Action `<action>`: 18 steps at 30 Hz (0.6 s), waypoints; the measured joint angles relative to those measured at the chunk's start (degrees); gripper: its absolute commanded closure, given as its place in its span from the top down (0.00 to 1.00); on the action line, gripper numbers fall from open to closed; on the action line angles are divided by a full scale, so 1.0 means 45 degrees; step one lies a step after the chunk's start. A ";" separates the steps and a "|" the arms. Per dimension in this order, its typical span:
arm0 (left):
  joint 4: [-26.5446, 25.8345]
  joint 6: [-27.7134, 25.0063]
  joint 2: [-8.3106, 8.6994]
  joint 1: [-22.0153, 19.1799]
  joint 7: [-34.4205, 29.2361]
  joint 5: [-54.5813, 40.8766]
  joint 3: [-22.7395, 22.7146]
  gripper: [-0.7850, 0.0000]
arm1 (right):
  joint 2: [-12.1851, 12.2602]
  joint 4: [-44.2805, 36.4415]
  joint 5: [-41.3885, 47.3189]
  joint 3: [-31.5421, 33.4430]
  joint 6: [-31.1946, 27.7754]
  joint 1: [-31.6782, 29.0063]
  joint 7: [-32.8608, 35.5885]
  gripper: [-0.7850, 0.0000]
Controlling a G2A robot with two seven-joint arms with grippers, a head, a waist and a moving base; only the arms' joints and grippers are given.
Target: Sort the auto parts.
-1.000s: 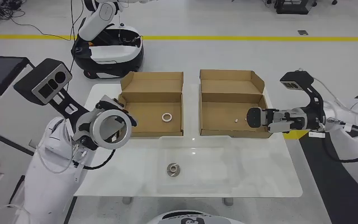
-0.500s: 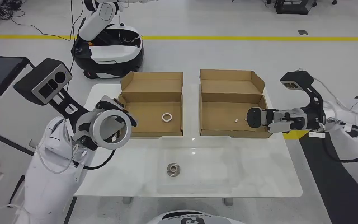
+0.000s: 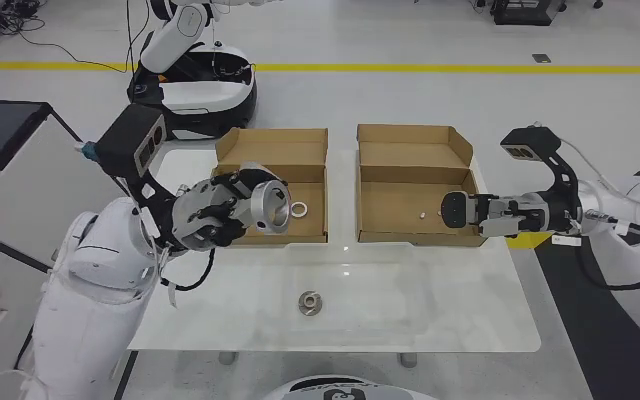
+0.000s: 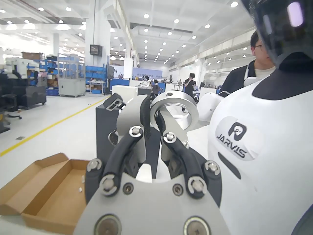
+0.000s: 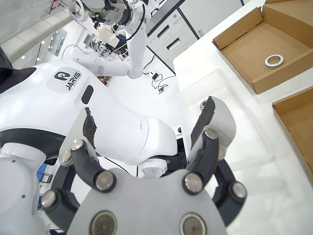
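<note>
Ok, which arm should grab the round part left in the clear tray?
Right, probably. The right gripper is open and empty by the right cardboard box, while the left gripper is shut on the large metal ring, so it cannot take the round part.

Glossy white shell with a black logo mark and black cables; the left pincer (image 4: 152, 121) and right pincer (image 5: 148, 113) show grey plates, silver screws, black ribbed pads (image 5: 202, 120).

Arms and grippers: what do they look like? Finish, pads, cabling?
The left arm and right arm are white shells with black joints and black cables. The left gripper and right gripper match: grey base plate with round bolts, black linkages, black ribbed pads.
</note>
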 measured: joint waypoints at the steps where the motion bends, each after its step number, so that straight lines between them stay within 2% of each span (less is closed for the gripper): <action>1: -0.0007 0.0061 -0.0001 0.0013 0.0005 -0.0048 0.0016 0.00 | 0.0000 0.0000 0.0000 0.0000 0.0000 0.0000 0.0000 1.00; 5: 0.0301 0.0379 -0.0006 -0.0367 -0.0290 0.0117 0.0181 0.00 | 0.0000 0.0000 0.0000 0.0000 0.0000 0.0000 0.0000 1.00; 8: 0.0750 0.1054 -0.0014 -0.1066 -0.0786 0.0585 0.0470 0.00 | 0.0000 0.0000 0.0000 0.0000 0.0000 0.0000 0.0000 1.00; 12: 0.1342 0.1959 -0.0001 -0.2264 -0.2088 0.1786 0.1015 0.00 | 0.0000 0.0000 0.0000 0.0000 0.0000 0.0000 0.0000 1.00; 18: 0.2071 0.2711 0.0012 -0.3658 -0.3918 0.3310 0.1891 0.00 | 0.0000 0.0000 0.0000 0.0000 0.0000 0.0000 0.0000 1.00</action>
